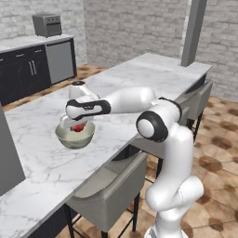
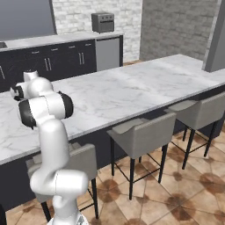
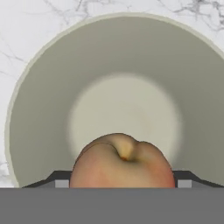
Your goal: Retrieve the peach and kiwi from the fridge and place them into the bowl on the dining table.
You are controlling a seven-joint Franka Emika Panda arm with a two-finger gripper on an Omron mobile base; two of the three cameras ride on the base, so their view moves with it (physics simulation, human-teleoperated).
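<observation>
The gripper [image 1: 76, 126] hangs right over the bowl [image 1: 65, 137], and it is clenched on the peach [image 3: 122, 164]. In the hand view the peach sits between the two dark finger tips, one at each side of it, pressed close. Its little dent with the stem spot faces the camera. Past the peach, straight ahead of the hand, is the pale inside of the bowl. The bowl's floor looks bare, with no other fruit lying in it.

From the left base view, the red peach [image 1: 79, 127] shows just under the hand, down between the bowl's walls. I cannot tell if it touches the bowl's bottom yet. The bowl stands on the dining table [image 1: 139, 74], below the hand.

So the first fruit is almost done, I think. The peach is out of the fridge and is at the bowl. What is left for it is small: the fingers need to let go so the peach stays in the bowl, and then the hand needs to lift away.

The kiwi part is all still to do, by my guess. There is no kiwi in the bowl. The robot needs to go get it, carry it here and drop it in beside the peach.
</observation>
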